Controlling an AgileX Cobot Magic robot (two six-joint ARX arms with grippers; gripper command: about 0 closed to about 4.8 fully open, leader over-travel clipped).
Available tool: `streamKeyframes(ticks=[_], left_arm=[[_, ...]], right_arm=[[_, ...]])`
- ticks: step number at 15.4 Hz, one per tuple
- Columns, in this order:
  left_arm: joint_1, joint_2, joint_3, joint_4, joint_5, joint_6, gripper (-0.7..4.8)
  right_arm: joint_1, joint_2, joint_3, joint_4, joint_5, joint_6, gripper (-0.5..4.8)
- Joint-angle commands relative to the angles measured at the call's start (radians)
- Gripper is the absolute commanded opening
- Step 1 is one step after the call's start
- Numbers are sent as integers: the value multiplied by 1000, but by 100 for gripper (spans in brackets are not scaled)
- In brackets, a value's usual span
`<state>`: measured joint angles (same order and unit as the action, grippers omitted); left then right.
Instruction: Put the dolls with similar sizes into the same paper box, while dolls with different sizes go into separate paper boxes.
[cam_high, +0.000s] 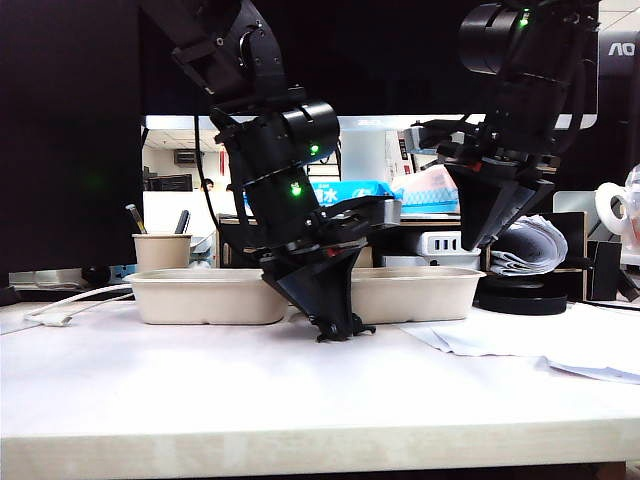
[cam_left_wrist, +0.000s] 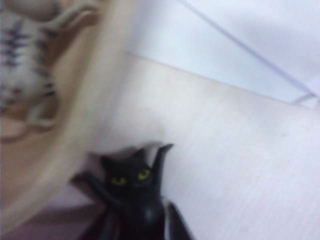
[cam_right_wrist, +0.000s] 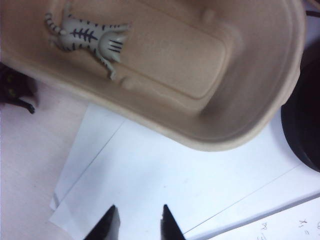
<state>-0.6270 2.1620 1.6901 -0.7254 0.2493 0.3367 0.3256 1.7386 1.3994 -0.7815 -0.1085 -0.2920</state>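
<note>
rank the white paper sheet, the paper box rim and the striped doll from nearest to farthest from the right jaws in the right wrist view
From the right gripper:
1. White paper sheet, directly under the jaws.
2. Paper box, near rim just beyond the sheet.
3. Striped doll, inside the box at its far end.

Both arms are black, built of blocky links and rounded joint housings with small green lights glowing on them. The left hand (cam_high: 337, 328) tapers into a dark wedge ending in short black fingertips. The right hand (cam_right_wrist: 137, 224) shows two slim, pointed black fingers (cam_right_wrist: 107, 226); in the exterior view a little red shows at its wrist.
</note>
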Motion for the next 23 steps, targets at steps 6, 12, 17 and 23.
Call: streamKeyframes(ticks=[6, 12, 17, 23], left_arm=[[-2, -89, -1, 97, 84, -35, 18], [28, -103, 25, 369, 8, -76, 27], [36, -35, 28, 407, 8, -87, 251], [36, -97, 29, 354, -10, -132, 81]], right_arm=[[2, -11, 3, 14, -1, 3, 117], [-31, -44, 3, -32, 5, 4, 117], [-34, -86, 3, -22, 2, 5, 117], [-34, -151, 3, -32, 3, 5, 113]])
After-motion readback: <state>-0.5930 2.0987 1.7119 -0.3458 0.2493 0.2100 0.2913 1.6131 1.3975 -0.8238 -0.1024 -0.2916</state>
